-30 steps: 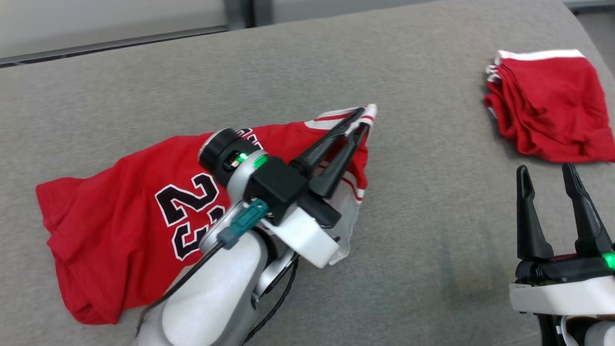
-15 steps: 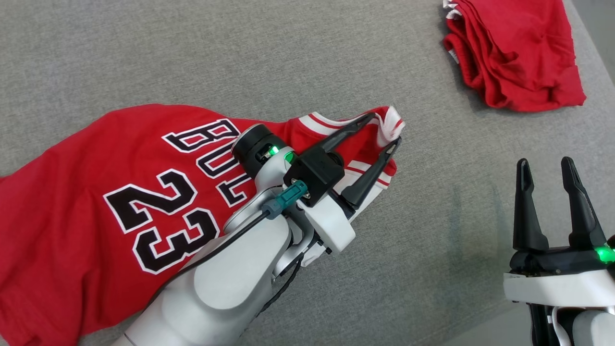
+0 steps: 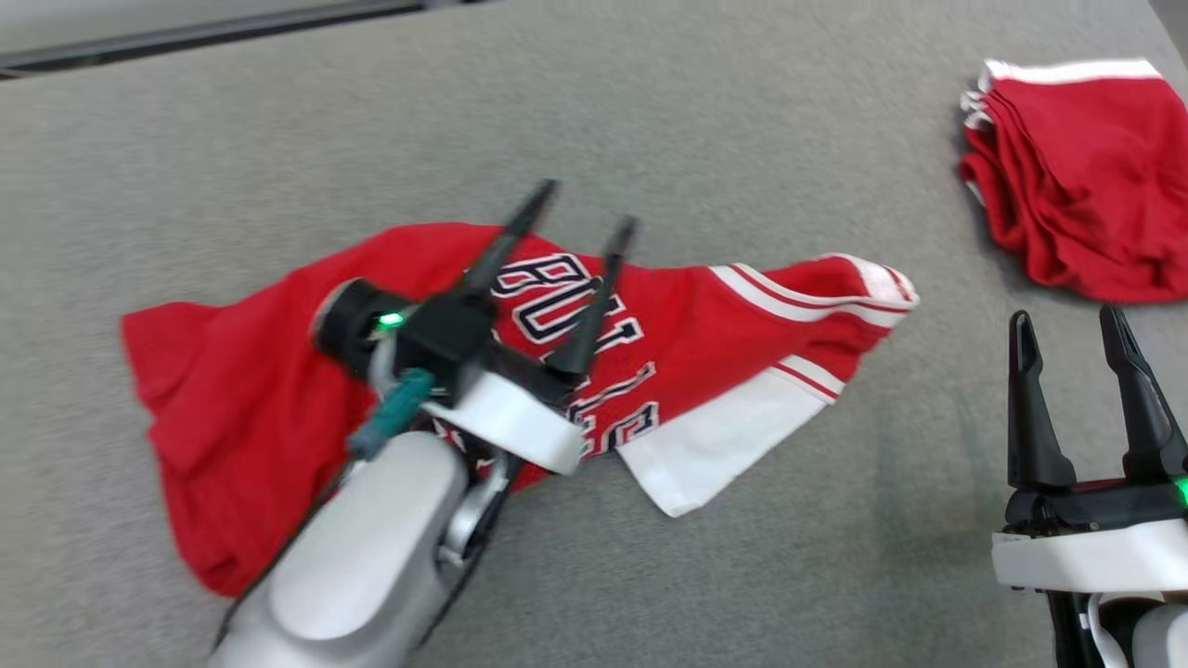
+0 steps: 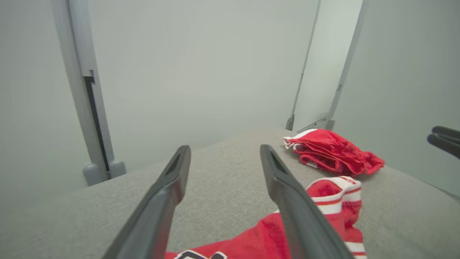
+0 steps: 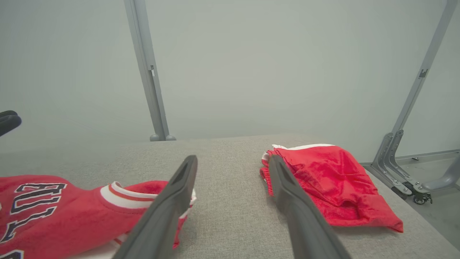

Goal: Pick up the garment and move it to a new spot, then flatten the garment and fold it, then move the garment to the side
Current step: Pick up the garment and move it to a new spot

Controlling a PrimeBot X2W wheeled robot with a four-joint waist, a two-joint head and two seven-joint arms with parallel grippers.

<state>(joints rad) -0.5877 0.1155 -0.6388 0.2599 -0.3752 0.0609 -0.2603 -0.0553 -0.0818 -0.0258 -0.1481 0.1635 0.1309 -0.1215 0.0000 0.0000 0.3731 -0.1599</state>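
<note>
- Looking down from the head camera, I see the red jersey (image 3: 724, 325) lying crumpled on the grey padded surface (image 3: 650, 121), left of centre, with its black-and-white lettering facing up.
- One end of it stretches out to the right, where the white and red striped trim shows, and a white panel is turned out along the near edge.
- My left gripper (image 3: 589, 205) sits over the middle of the jersey, its two dark fingers spread wide with nothing between them. Its pale forearm (image 3: 362, 566) comes in from the lower left and covers part of the cloth.
- Through the left wrist camera, the left gripper (image 4: 225, 148) points up and away across the surface towards the wall. The fingertips are clear of the fabric, and the jersey (image 4: 327, 190) is below and to the right of them.
- My right gripper (image 3: 1065, 317) is at the lower right, fingers upright and held apart, and it grips nothing. It is over bare grey surface, well apart from the jersey.
- Through the right wrist camera, the right gripper (image 5: 233, 160) frames bare surface, with the jersey (image 5: 54, 212) to its left.
- A second red garment (image 3: 1077, 176), folded with a white band along its far edge, lies at the far right of the surface, well apart from the jersey. It also shows through both wrist cameras (image 4: 334, 151) (image 5: 330, 187).
</note>
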